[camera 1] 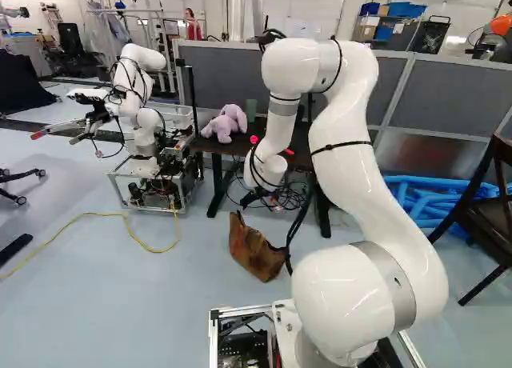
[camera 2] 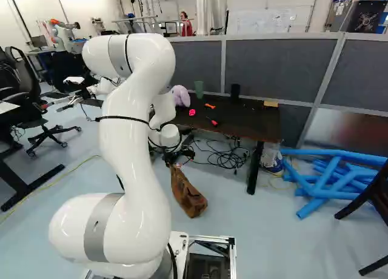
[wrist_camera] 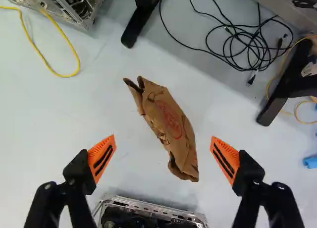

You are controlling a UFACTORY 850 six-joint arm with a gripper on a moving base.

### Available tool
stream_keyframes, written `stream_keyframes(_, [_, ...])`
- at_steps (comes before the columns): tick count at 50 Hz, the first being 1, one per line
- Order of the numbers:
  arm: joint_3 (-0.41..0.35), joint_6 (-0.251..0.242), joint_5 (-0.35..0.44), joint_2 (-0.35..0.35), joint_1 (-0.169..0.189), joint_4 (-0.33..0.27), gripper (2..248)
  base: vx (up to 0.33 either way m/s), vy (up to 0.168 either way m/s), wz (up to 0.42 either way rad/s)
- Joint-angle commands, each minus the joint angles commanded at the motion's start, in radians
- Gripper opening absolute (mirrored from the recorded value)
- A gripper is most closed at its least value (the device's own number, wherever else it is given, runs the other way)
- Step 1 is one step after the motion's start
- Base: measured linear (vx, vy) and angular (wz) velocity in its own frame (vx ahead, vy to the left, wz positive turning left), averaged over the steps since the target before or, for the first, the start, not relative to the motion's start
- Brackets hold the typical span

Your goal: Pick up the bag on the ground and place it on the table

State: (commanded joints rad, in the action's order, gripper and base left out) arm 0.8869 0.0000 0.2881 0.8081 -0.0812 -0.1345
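My gripper (camera 1: 258,197) points down above the brown paper bag (camera 1: 256,250), which stands on the floor in front of the dark table (camera 2: 245,118). Seen from the wrist, the gripper (wrist_camera: 163,137) is open wide, its orange-padded fingers well apart. The crumpled bag (wrist_camera: 171,124) lies below and partly ahead of the gap between them, touched by neither. In the right base view the gripper (camera 2: 174,154) is partly hidden behind my arm, just over the bag's upper end.
A purple plush toy (camera 1: 226,123), green cup (camera 2: 199,89), black cup (camera 2: 235,91) and small tools stand or lie on the table. Tangled black cables (wrist_camera: 247,47) lie beneath it. Another robot (camera 1: 140,104) stands left; blue tubes (camera 2: 330,176) and a dark chair (camera 1: 488,216) are right.
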Motion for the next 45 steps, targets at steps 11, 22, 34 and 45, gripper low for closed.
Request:
stream_keyframes(11, [0.038, 0.000, 0.000, 0.048, 0.000, 0.000, 247, 0.000, 0.000, 0.000])
stream_keyframes(22, [0.078, 0.000, 0.000, 0.096, -0.002, 0.000, 247, 0.000, 0.000, 0.000])
stream_keyframes(34, [0.123, 0.000, 0.000, 0.148, -0.006, 0.000, 247, 0.000, 0.000, 0.000])
stream_keyframes(45, [0.159, 0.000, -0.004, 0.193, -0.009, 0.000, 247, 0.000, 0.000, 0.000])
